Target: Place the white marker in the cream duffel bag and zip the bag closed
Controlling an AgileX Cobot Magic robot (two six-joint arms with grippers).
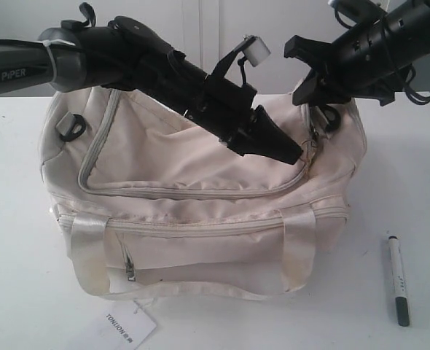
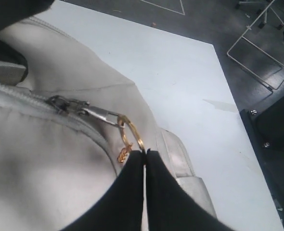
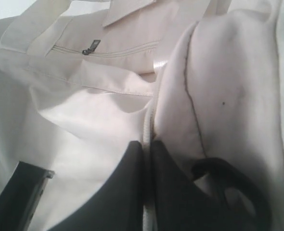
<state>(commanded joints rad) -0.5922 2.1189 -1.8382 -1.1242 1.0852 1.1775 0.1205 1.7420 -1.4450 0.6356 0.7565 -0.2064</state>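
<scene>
Both arms are on the cream duffel bag [image 1: 200, 211], and its top zip looks closed. The left gripper [image 2: 144, 153] has reached across to the far right end. Its jaws are pressed together on the gold key ring [image 2: 130, 132] that hangs off the zip slider [image 2: 67, 103]. It's a fingertip pinch and nothing more, with the ring caught right at the tips. The right gripper [image 3: 147, 144] is closed as well, clamping a fold of bag fabric along a seam just beside a black strap ring [image 3: 228, 178].

The white marker [image 1: 399, 281] isn't in play yet. It lies on the table [image 1: 390, 168] to the right of the bag, cap toward the near edge and well apart from both grippers.

So this reads as the opening pull, with one hand anchoring and the other drawing the slider. To do it well, the left arm should pull along the line of the zip, low and parallel to the teeth, not upward. A thin ring held that shallowly could twist out. The right gripper needs to hold the fabric taut against the pull — a soft bag will bunch and jam the slider at the curve if it goes slack. The mouth should end up wide enough for the marker.
</scene>
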